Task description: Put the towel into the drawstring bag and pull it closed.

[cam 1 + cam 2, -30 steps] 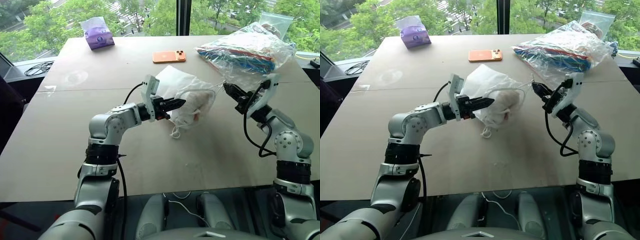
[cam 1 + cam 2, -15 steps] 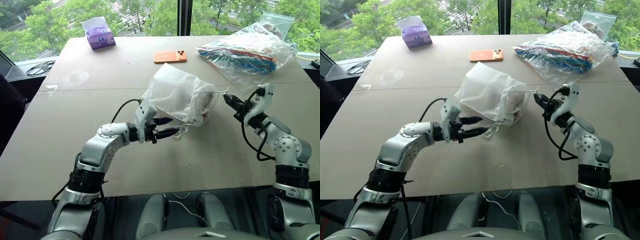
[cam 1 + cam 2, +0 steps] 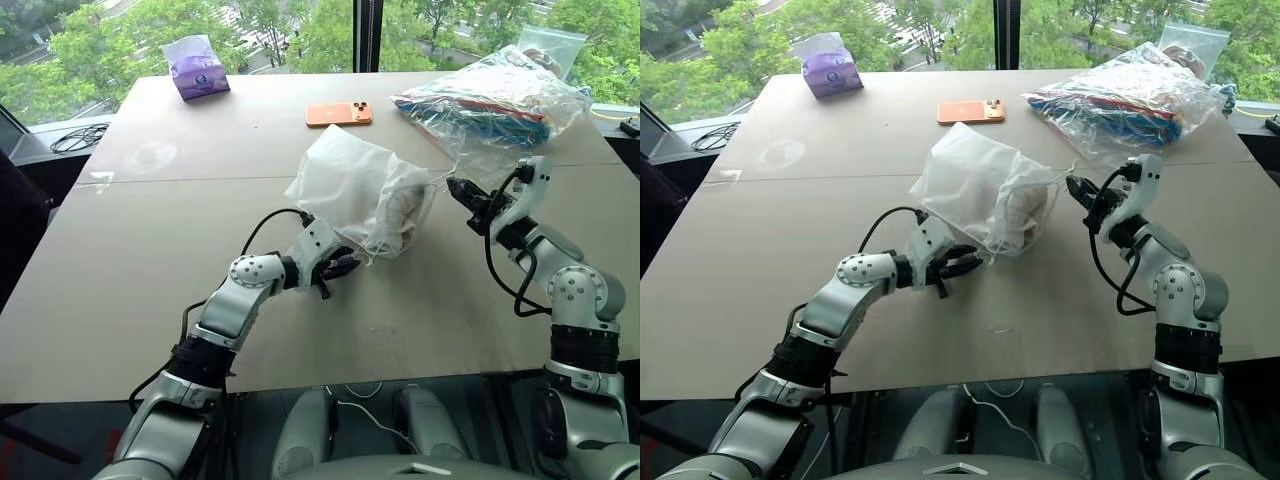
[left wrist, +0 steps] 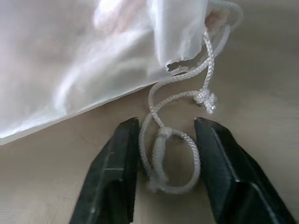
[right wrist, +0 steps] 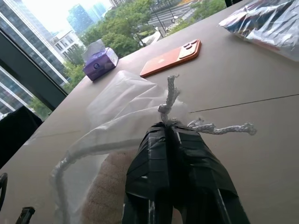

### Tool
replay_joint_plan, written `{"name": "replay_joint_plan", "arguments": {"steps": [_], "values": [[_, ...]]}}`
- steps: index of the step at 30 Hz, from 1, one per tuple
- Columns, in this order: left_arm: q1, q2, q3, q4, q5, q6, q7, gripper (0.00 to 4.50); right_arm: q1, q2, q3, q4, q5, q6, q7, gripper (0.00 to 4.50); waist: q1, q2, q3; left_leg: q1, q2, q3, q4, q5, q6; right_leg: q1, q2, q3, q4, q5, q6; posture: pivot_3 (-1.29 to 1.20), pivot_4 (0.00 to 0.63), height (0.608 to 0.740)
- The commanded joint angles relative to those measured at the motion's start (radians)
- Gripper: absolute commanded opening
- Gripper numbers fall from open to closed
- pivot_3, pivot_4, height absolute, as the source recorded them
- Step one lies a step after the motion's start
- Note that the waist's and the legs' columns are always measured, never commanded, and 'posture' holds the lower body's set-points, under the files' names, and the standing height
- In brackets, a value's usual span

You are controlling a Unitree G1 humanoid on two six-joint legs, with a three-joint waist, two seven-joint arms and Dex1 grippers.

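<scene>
Two cords were in play at the closing step: the towel (image 3: 400, 212) already sat inside the drawstring bag (image 3: 360, 195), which lay near the middle of the table (image 3: 150, 240). Right gripper (image 5: 170, 128) was clamped shut on one knotted cord (image 5: 169, 100) at the bag's mouth; left gripper (image 4: 166, 140), low on the tabletop just beside the bag, stood partly open astride the other cord's loop (image 4: 170, 161), not yet pinching it. Next, by judgement: nip that loop, then draw both cords apart.
</scene>
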Motion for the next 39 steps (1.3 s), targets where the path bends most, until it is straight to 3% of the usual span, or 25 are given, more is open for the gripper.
{"name": "replay_joint_plan", "arguments": {"steps": [1, 4, 12, 16, 21, 26, 32, 39], "values": [[0.031, 0.023, 0.020, 0.018, 0.026, -0.040, 0.003, 0.04, -0.028, -0.019, -0.043, -0.042, 0.028, -0.016, -0.005, 0.00, -0.001, 0.000, 0.000, 0.000, 0.000, 0.000, 0.000, 0.000, 0.000, 0.000, 0.000, 0.000, 0.000, 0.000, 0.000, 0.00, 0.150, 0.740], [0.018, 0.013, 0.058, 0.020, 0.015, -0.093, 0.018, 0.04, -0.039, -0.023, -0.056, -0.043, 0.036, -0.017, -0.007, 0.00, -0.001, 0.000, 0.000, 0.000, 0.000, 0.000, 0.000, 0.000, 0.000, 0.000, 0.000, 0.000, 0.000, 0.000, 0.000, 0.00, 0.150, 0.740], [-0.426, 0.016, 0.401, 0.042, -0.346, 0.005, -0.019, 0.04, -0.142, -0.037, -0.152, -0.113, 0.306, 0.037, 0.041, 0.00, 0.003, 0.000, 0.003, -0.003, 0.000, -0.003, 0.002, 0.000, 0.000, -0.001, 0.000, -0.003, 0.000, 0.000, 0.000, 0.00, 0.150, 0.740], [-0.576, 0.035, 0.515, 0.155, -0.422, 0.039, 0.013, 0.04, -0.198, -0.034, -0.195, -0.066, 0.370, 0.016, -0.009, 0.00, -0.001, 0.001, 0.002, -0.002, 0.000, -0.001, 0.000, 0.000, 0.000, 0.001, 0.000, -0.003, -0.005, 0.000, 0.001, 0.00, 0.150, 0.740], [-0.599, 0.075, 0.529, 0.323, -0.324, -0.078, 0.062, 0.04, -0.199, -0.061, -0.193, -0.021, 0.330, -0.016, -0.034, 0.00, -0.001, 0.001, 0.002, -0.002, -0.001, -0.001, -0.002, 0.000, 0.000, 0.000, 0.001, -0.003, -0.005, 0.000, 0.000, 0.00, 0.150, 0.740], [-0.588, 0.091, 0.522, 0.492, -0.164, -0.258, 0.227, 0.04, -0.159, -0.132, -0.222, 0.059, 0.257, -0.066, -0.017, 0.00, 0.002, 0.000, 0.002, -0.003, -0.002, -0.001, -0.001, 0.000, 0.000, 0.000, 0.000, -0.003, -0.006, 0.000, 0.000, 0.00, 0.150, 0.740], [-0.595, 0.102, 0.558, 0.601, -0.101, -0.388, 0.379, 0.04, -0.152, -0.211, -0.298, 0.160, 0.236, -0.123, -0.014, 0.00, 0.005, 0.000, 0.002, -0.004, -0.001, -0.001, -0.002, 0.000, 0.000, 0.000, -0.001, -0.003, -0.008, 0.000, 0.001, 0.00, 0.150, 0.740], [-0.565, 0.123, 0.567, 0.670, -0.052, -0.515, 0.464, 0.04, -0.153, -0.194, -0.369, 0.148, 0.314, -0.147, -0.051, 0.00, 0.001, 0.000, 0.002, -0.004, 0.000, -0.001, -0.002, 0.000, 0.000, 0.000, -0.001, -0.003, -0.008, 0.000, 0.000, 0.00, 0.150, 0.740]]}}
